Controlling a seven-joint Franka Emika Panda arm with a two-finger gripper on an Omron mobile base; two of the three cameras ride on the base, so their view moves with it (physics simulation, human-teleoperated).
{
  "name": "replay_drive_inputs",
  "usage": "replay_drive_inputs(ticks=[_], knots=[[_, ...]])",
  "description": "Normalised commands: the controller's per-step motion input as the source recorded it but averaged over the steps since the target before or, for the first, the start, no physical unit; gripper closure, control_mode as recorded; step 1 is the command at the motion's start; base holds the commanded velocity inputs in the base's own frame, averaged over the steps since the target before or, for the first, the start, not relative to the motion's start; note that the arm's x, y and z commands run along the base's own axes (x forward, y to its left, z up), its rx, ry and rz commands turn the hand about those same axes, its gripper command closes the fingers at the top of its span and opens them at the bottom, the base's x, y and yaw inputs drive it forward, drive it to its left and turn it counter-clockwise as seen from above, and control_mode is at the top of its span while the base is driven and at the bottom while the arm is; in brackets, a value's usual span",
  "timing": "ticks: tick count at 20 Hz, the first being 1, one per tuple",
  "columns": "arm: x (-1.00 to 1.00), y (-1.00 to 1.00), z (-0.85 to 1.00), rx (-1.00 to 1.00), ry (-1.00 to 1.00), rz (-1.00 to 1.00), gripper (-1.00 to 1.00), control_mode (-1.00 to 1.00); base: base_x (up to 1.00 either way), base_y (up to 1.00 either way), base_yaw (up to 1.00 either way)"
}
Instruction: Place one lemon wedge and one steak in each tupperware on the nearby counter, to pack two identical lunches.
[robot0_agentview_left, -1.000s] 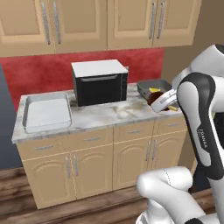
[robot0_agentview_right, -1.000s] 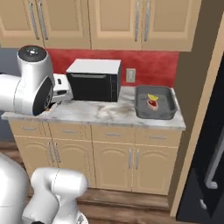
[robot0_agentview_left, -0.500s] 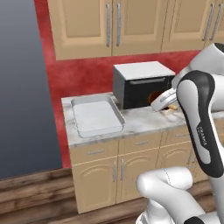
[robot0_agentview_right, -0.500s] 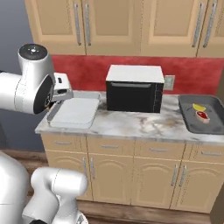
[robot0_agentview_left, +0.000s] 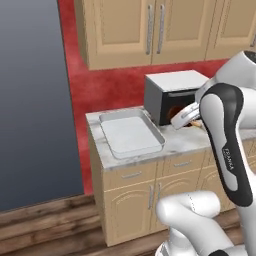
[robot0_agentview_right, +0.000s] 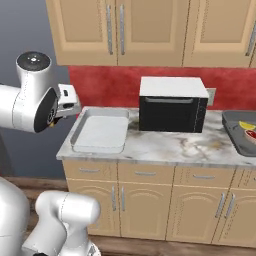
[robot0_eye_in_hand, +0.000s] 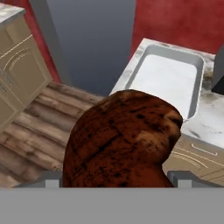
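Note:
A large brown steak (robot0_eye_in_hand: 122, 140) sits between my gripper's (robot0_eye_in_hand: 116, 179) fingers, which are shut on it. In the left base view the gripper (robot0_agentview_left: 184, 118) hangs by the microwave's front, level with the counter (robot0_agentview_left: 180, 142), with a bit of the steak (robot0_agentview_left: 177, 118) showing. An empty light grey tupperware (robot0_agentview_left: 131, 134) lies on the counter's left end, left of the gripper; it also appears as the tupperware (robot0_agentview_right: 100, 131) and beyond the steak as the tupperware (robot0_eye_in_hand: 168, 78). A dark tray (robot0_agentview_right: 235, 135) at the far right holds a lemon wedge (robot0_agentview_right: 246, 125) and a red steak (robot0_agentview_right: 252, 136).
A black and white microwave (robot0_agentview_right: 172, 105) stands on the counter (robot0_agentview_right: 165, 147) between the two trays. Wall cabinets (robot0_agentview_right: 150, 30) hang above. A dark grey wall (robot0_agentview_left: 30, 100) rises just left of the counter's end. Wooden floor (robot0_eye_in_hand: 39, 127) lies below.
The base has driven left along the counter, so the whole scene has slid right; the empty tupperware now sits in front. The gripper keeps the steak.

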Motion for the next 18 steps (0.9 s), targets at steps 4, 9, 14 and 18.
replay_drive_inputs(ticks=[4,9,14,18], knots=[[0.0,0.0,0.0,0.0,0.0,0.0,1.0,1.0,0.7,0.23,-0.04],[0.0,0.0,0.0,0.0,0.0,0.0,1.0,1.0,0.39,0.4,-0.01],[0.0,0.08,-0.27,-0.03,0.01,-0.01,1.0,-1.0,0.01,0.21,0.0],[0.02,0.02,-0.87,-0.07,0.01,-0.05,1.0,-1.0,0.0,0.0,0.0]])
